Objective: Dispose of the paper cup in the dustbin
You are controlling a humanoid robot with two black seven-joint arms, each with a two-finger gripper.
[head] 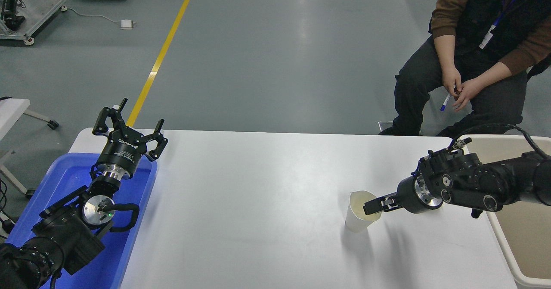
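The white paper cup (pixel 358 213) stands on the white table (pixel 258 203) at the right of middle, leaning slightly, its cream inside showing. My right gripper (pixel 373 205) reaches in from the right, pointing left, and is shut on the cup's right rim, with one finger inside the cup and one outside. The beige dustbin (pixel 503 246) stands at the table's right edge, just behind and under my right arm, partly hidden by it. My left gripper (pixel 131 121) is open and empty, parked above the blue tray at the lower left.
A blue plastic tray (pixel 64 177) sits at the table's left end under my left arm. A person (pixel 473 65) sits beyond the table's far right corner, hands together holding a pen.
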